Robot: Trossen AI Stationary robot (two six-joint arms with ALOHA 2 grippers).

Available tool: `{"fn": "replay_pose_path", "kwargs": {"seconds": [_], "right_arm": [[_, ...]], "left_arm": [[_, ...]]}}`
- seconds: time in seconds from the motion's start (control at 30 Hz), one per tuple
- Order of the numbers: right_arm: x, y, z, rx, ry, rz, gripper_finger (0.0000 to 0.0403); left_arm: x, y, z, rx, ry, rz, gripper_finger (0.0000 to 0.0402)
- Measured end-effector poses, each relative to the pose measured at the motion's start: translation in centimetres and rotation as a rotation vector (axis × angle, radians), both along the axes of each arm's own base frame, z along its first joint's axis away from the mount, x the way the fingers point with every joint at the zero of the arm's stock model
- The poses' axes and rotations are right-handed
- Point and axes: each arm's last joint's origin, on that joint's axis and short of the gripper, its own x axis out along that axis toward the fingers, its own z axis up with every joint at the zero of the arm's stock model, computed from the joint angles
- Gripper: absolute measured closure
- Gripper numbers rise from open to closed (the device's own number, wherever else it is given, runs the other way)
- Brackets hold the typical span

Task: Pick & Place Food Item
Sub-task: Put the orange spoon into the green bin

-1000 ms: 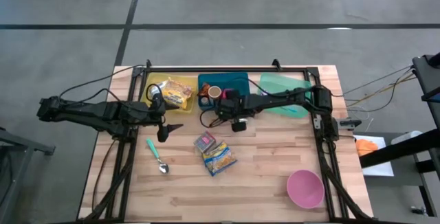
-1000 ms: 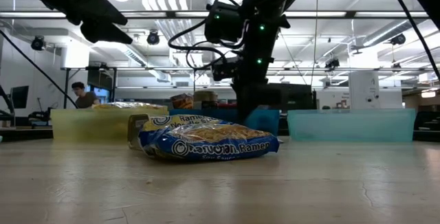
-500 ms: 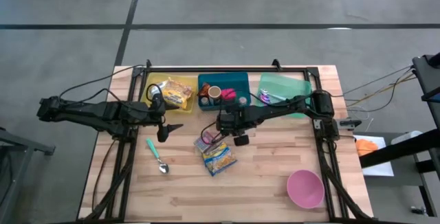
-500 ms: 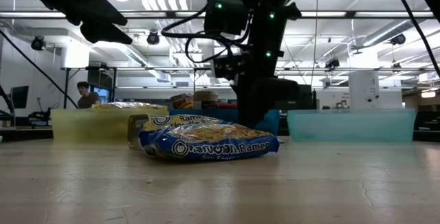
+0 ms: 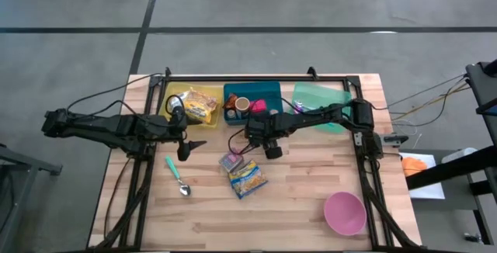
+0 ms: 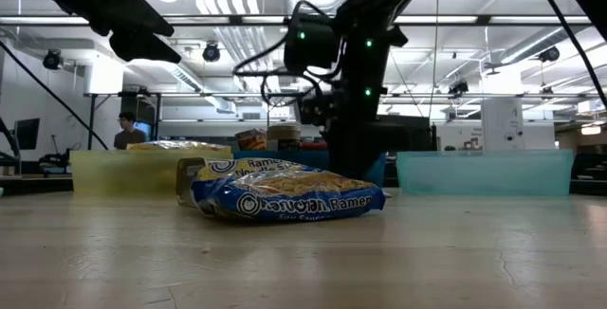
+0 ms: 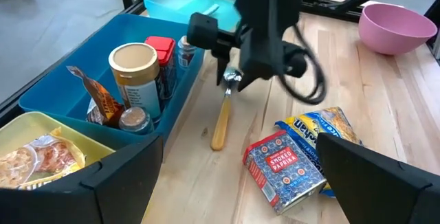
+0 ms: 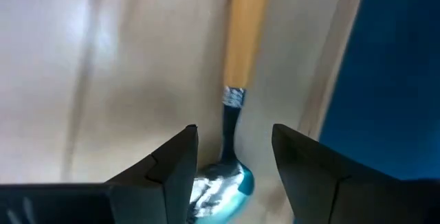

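The right claw (image 5: 247, 141) hangs low over the middle of the surface (image 5: 311, 199), just in front of the blue bin (image 7: 82, 86). Its fingers (image 8: 172, 165) stand partly apart around the metal bowl end of a wooden-handled spoon (image 7: 221, 117) that lies flat on the surface; whether the pads touch it I cannot tell.

Just beyond the spoon, toward the near edge, lie the food items: a small carton of smoked food (image 7: 283, 168) and a ramen packet (image 5: 247, 177), touching each other.

The carton looks light and stiff, so a grip across its narrow sides should suit. The ramen looks light, crinkly and slippery, with brittle noodles inside; a gentle hold across the middle seems wiser than a corner.

The left claw (image 5: 186, 143) waits wide open and empty near the left edge, by the yellow bin (image 5: 172, 98).
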Motion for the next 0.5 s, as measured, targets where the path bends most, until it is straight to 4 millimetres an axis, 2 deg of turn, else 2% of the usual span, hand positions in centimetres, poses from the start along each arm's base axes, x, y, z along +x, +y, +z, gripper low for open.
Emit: {"fn": "replay_pose_path", "kwargs": {"seconds": [0.17,0.5], "right_arm": [[0.2,0.0,-1.2,-0.02,0.041,0.034,0.0216],[0.2,-0.1,-1.5,-0.007,0.052,0.045,0.0223]], "left_arm": [[0.0,0.0,0.0,0.0,0.001,-0.001,0.0015],[0.0,0.0,0.0,0.0,0.002,-0.001,0.0015]]}}
